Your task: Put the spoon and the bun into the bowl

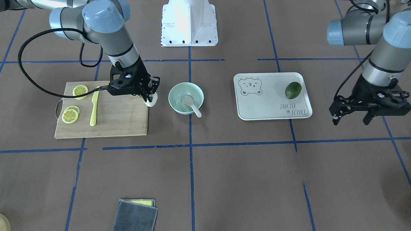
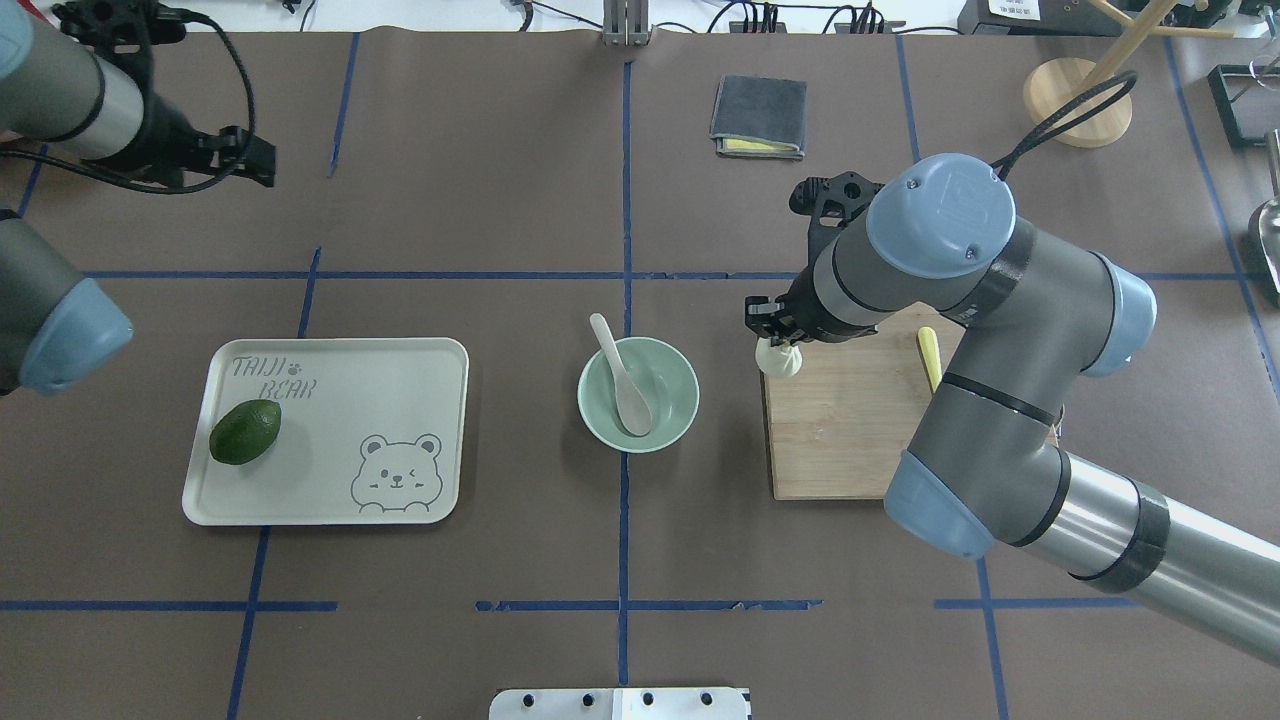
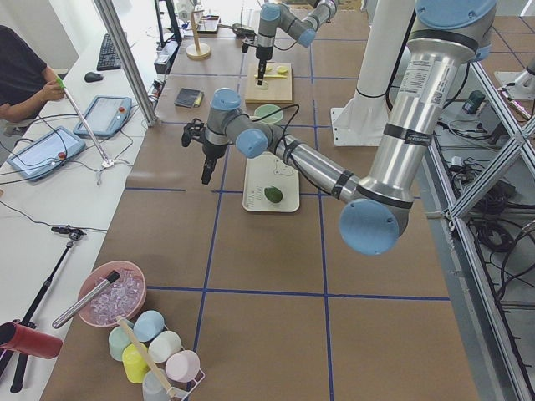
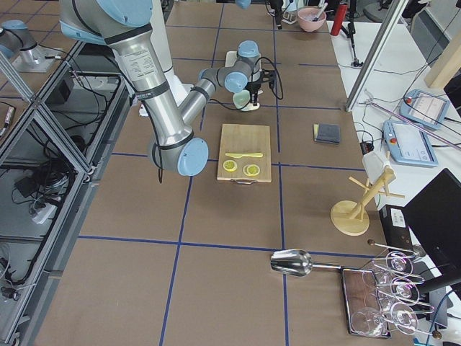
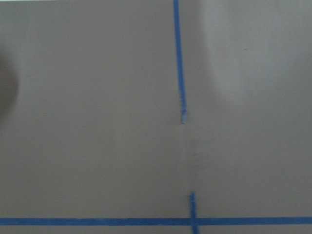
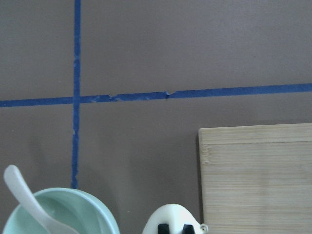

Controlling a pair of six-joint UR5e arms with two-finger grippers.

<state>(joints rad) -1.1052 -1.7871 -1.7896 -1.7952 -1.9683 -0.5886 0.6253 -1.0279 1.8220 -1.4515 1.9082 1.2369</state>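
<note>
Resting in the bowl (image 1: 172,92), the spoon (image 1: 192,104) lies with its scoop on the bottom and its handle propped over the rim, pointing toward the lower right of the front-facing frame. The bowl stands on the brown table just left of centre in that view, on a vertical line of blue tape.

The bun (image 1: 152,100) is outside the bowl, just to its left in the front-facing view, at the upper right corner of the wooden cutting board (image 1: 118,120). The right gripper (image 1: 148,96) holds it from above, its two fingers closed against the bun's sides. In the right wrist view the dark fingertips (image 6: 163,228) press into the white dough at the bottom edge of the frame, with the bowl at lower left and the board at lower right. The bun hangs clear of the board.

On the board lie lemon slices (image 1: 80,91) in its upper left and lower left parts, and a yellow knife (image 1: 93,109) between them and the gripper.

Right of the bowl sits a white bear-printed tray (image 1: 273,107) with an avocado (image 1: 293,90) in its upper right part. The left gripper (image 1: 351,120) hangs at the right edge of the frame, well apart from the tray, fingers spread wide and holding nothing. A grey cloth (image 1: 135,215) lies at the bottom edge.
</note>
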